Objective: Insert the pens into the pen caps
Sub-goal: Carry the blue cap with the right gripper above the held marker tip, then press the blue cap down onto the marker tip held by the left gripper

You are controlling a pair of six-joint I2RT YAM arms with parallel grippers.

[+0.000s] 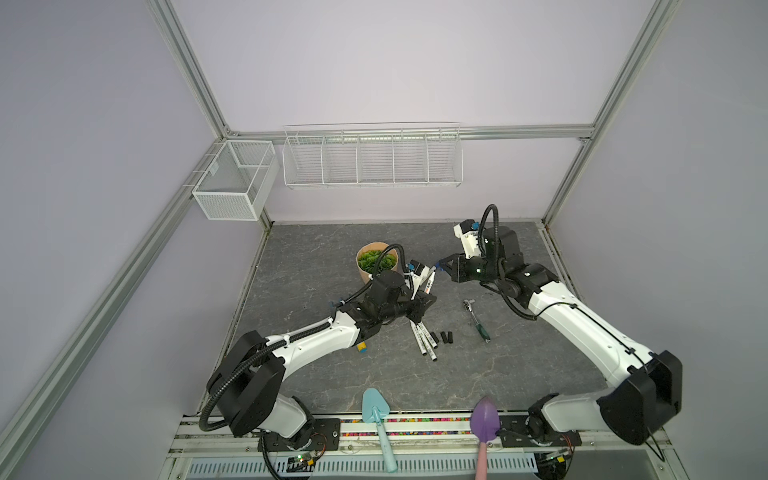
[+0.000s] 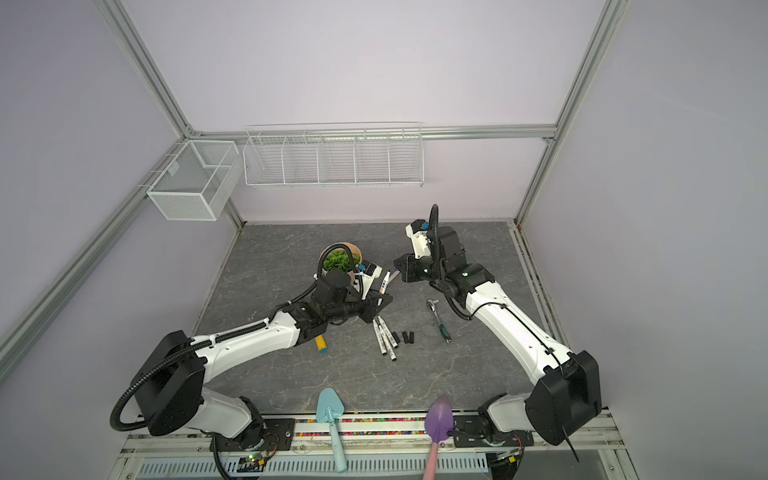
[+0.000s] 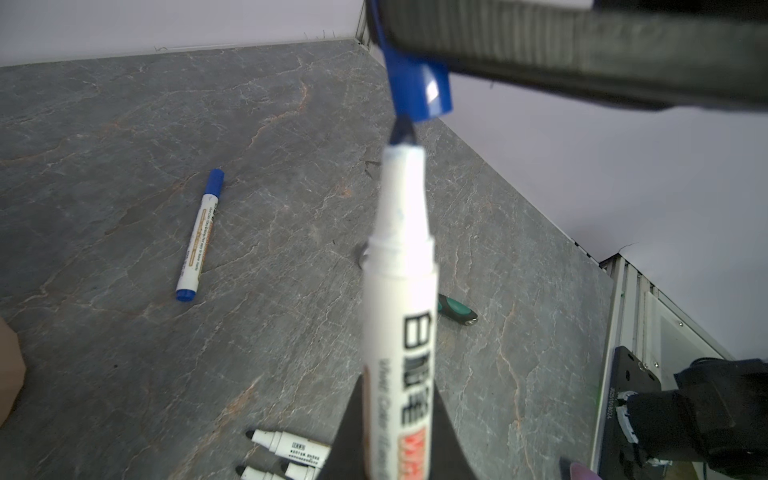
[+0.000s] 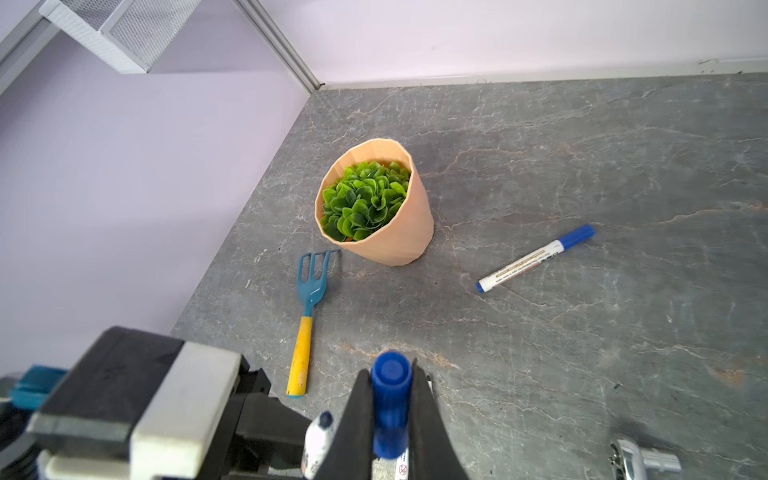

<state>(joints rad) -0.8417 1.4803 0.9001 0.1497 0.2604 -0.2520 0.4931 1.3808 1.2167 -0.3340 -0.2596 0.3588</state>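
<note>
Capping is under way: the left hand (image 3: pixel 399 428) clenches a white marker pen (image 3: pixel 400 291) whose nib sits just ahead at the mouth of the blue cap (image 3: pixel 419 93) pinched in the right hand (image 4: pixel 391 382), so next calls for squaring both axes and pressing together.

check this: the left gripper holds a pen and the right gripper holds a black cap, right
Wrong colour: the cap in the right gripper is blue, not black, as the right wrist view shows. The left gripper does hold a pen.
</note>
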